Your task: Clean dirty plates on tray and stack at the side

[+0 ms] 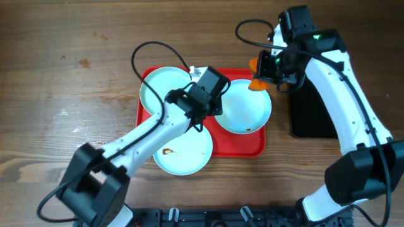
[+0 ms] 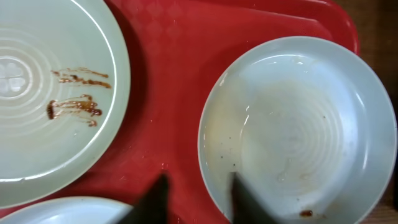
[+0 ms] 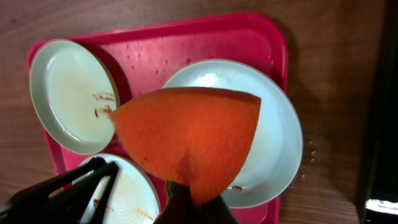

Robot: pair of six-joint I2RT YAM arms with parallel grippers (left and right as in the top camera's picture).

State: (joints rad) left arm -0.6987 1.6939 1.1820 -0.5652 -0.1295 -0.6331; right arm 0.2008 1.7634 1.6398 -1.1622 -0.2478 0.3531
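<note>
Wood-grain table (image 1: 63, 75) all around, brown and a bit scuffed, with pale marks off to the left. Smack in the middle sits the red tray (image 1: 243, 146), and just right of it there's a narrower black tray (image 1: 312, 116). All three plates are on the red one. The far-left plate (image 1: 158, 91) has brown streaks. The right plate (image 1: 246, 110) looks mostly clean apart from a few specks by its near rim. The near plate (image 1: 186, 157) hangs over the tray's near edge and has a smear too.

The left arm lies across the near plate and blocks part of the far-left one. The left gripper (image 2: 199, 180) has its fingers a little apart, low at the left rim of the right plate, one over the plate and one over bare tray, and nothing looks pinched. The right gripper (image 3: 189, 202) is clamped on an orange sponge (image 3: 186, 140), hanging above the far edge of the right plate. A black cable (image 1: 133, 60) loops over the wood behind the tray.
</note>
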